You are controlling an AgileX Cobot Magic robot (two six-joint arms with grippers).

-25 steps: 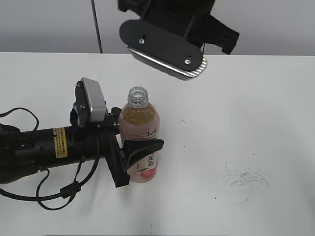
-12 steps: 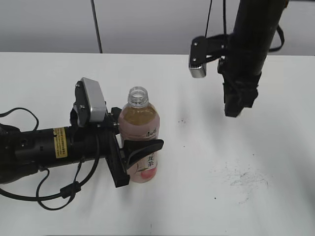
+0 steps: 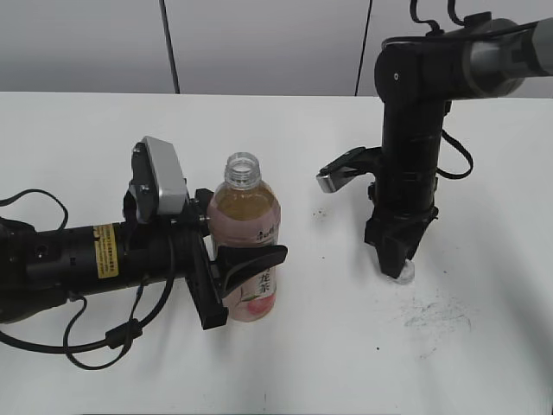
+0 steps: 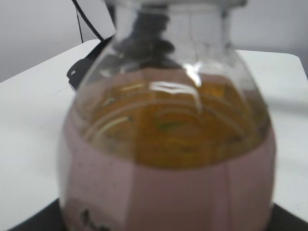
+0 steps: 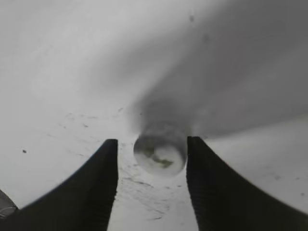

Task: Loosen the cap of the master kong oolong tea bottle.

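The master kong oolong tea bottle (image 3: 246, 212) stands upright on the white table with its neck open and no cap on it. My left gripper (image 3: 242, 259) is shut around its labelled body; the bottle fills the left wrist view (image 4: 168, 144). The cap (image 3: 404, 272), small, round and light grey, lies on the table to the right of the bottle. My right gripper (image 3: 396, 259) points straight down over it. In the right wrist view the cap (image 5: 160, 155) lies between the spread black fingers of the right gripper (image 5: 152, 144), with a gap on its left side.
The white table (image 3: 484, 173) has dark scuff marks (image 3: 436, 313) just right of the cap. A black cable (image 3: 95, 346) loops below the left arm. A grey wall rises behind the table's far edge.
The right arm has swung from high above the bottle down to the table on the right. The cap now lies on the table between its fingers. The left arm and bottle have not moved.
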